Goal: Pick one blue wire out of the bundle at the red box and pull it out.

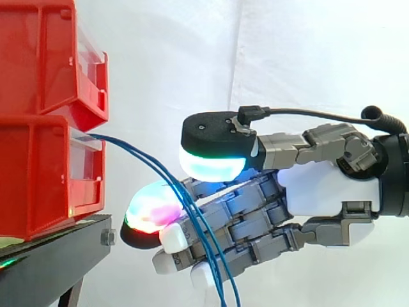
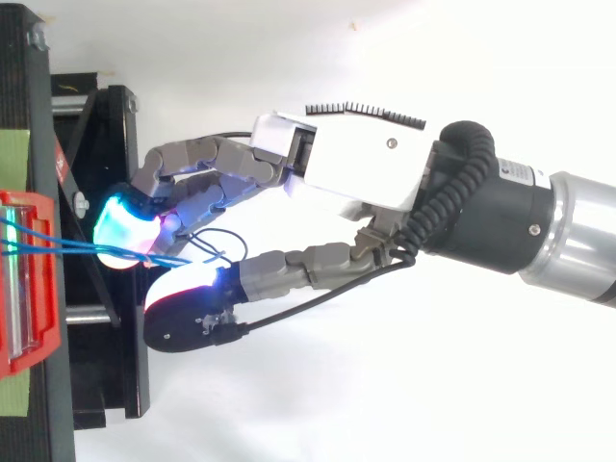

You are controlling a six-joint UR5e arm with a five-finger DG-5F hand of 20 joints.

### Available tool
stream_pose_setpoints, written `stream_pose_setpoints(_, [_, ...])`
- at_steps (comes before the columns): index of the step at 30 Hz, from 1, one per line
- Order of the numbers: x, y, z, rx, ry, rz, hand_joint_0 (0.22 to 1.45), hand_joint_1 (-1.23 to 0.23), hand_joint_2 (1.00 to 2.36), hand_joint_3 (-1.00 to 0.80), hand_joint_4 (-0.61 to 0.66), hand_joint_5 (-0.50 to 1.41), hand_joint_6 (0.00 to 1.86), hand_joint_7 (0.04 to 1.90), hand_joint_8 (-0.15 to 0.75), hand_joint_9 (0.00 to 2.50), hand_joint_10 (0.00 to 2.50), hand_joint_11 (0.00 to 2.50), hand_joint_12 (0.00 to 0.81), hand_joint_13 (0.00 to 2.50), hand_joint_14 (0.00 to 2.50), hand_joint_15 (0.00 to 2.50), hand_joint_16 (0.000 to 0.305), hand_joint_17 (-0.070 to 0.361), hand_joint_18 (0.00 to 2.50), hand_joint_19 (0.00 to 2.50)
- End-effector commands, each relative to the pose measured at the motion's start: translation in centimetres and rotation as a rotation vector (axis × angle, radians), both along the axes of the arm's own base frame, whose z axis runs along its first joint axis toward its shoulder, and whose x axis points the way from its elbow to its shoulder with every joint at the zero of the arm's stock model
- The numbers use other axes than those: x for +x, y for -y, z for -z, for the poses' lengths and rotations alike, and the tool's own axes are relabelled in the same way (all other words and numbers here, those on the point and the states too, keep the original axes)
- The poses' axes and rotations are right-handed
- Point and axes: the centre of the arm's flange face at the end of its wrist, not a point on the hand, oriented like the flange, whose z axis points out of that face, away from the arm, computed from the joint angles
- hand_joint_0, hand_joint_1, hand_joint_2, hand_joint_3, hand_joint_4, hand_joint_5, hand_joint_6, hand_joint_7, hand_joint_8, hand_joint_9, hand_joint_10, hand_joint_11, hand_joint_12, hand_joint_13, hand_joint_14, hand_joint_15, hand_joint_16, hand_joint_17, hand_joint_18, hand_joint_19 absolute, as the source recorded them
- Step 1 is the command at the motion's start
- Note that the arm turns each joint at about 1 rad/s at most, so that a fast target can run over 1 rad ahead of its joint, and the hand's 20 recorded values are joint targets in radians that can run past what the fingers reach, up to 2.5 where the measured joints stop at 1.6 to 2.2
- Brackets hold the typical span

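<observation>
Closest to the side camera, the blue wires point(image 1: 137, 151) sweep down in front of the hand point(image 1: 326, 188), several strands lying tight together and running out of the bottom of that view. Behind them the fingers are curled inward around the strands. The thumb pad point(image 1: 211, 167) sits above the wires and one glowing fingertip point(image 1: 150, 210) just below, with only a narrow gap between them. Whether the pads already nip the wires cannot be told.

Further back, the strands rise to the front of the lower red bin point(image 1: 38, 179), where the bundle emerges. That bin carries a second red bin point(image 1: 38, 57), and both sit on the black stand point(image 1: 57, 249) before the white curtain point(image 1: 192, 57).

The main risk is probably that the hand takes more than one wire, because the strands run side by side through the same gap and the pads are broad. A pull away from the bin could then drag the whole bundle. A single strand could also slide off the rounded pads if the pinch is weak. A hard tug might shift the bin on its stand.
</observation>
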Motion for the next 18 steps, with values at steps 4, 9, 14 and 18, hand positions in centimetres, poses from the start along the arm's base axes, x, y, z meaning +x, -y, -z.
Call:
stream_pose_setpoints(4, [-0.01, -0.05, -0.02, 0.000, -0.001, -0.006, 0.61, -0.79, 1.02, -0.22, 0.26, -0.19, 0.83, 0.90, 0.342, 0.64, 0.01, 0.36, 0.433, 0.53, 0.00, 0.14, 0.056, 0.127, 0.58, 0.33])
stream_pose_setpoints(9, [0.06, -0.11, -0.58, 0.002, 0.008, -0.011, 0.59, -0.78, 1.02, -0.25, 0.27, -0.19, 0.87, 0.92, 0.346, 0.65, 0.01, 0.37, 0.434, 0.53, 0.00, 0.14, 0.056, 0.127, 0.58, 0.33])
stream_pose_setpoints(14, [0.09, -0.13, -0.59, 0.001, 0.002, -0.012, 0.58, -0.78, 1.02, -0.25, 0.28, -0.19, 0.87, 0.91, 0.351, 0.65, 0.01, 0.38, 0.435, 0.53, 0.00, 0.15, 0.056, 0.127, 0.58, 0.34])
stream_pose_setpoints(18, [0.05, -0.13, -0.68, 0.001, 0.000, -0.014, 0.58, -0.77, 1.02, -0.26, 0.27, -0.18, 0.87, 0.92, 0.363, 0.71, 0.01, 0.46, 0.437, 0.53, 0.00, 0.15, 0.056, 0.127, 0.58, 0.33])
